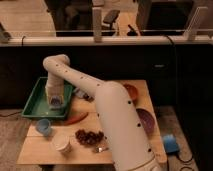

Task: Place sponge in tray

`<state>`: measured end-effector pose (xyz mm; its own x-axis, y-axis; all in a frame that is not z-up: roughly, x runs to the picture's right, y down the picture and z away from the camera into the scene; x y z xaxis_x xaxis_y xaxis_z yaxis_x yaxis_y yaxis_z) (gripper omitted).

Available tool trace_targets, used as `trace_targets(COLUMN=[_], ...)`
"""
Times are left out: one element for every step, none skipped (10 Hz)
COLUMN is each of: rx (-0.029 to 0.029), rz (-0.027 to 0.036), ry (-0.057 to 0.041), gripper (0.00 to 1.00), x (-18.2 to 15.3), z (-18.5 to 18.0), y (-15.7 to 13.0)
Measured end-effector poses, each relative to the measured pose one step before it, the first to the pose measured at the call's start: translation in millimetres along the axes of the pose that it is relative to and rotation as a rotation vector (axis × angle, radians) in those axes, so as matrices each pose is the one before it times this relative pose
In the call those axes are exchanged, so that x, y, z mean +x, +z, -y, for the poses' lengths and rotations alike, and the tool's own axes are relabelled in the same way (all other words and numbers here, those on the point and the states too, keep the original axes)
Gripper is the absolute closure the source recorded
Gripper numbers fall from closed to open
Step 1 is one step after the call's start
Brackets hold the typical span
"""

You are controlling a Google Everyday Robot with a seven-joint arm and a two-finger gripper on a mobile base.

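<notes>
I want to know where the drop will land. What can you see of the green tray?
The tray is a large green rectangle, plastic by its look, with raised sloping walls. It lies flat at the table's far left corner, overhanging the left edge. The arm reaches down into it, its tool over the tray's right half. A red-orange curved object lies beside its near right corner.

Light blue cup (pixel 43 127), white cup (pixel 62 144), perhaps grapes (pixel 89 136), purple bowl (pixel 146 121).
</notes>
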<state>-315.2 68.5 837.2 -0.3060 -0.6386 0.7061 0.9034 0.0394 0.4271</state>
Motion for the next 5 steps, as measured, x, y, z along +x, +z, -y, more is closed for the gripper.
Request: trace_targets(rx=[-0.00698,-0.00190,-0.00352,-0.00474,-0.00437], rz=[0.00949,0.00281,0.00039,-0.00282,-0.00794], ry=[-0.00437,-0.00309,-0.00323,-0.00052,0.00827], gripper=[0.99,0.99,0.99,0.99,0.96], x=[0.60,0.22,-0.13,-0.20,0.39], z=[-0.89,1.17,1.48,0.38,-1.02], y=[2.34,1.47,1.36,1.23,-0.46])
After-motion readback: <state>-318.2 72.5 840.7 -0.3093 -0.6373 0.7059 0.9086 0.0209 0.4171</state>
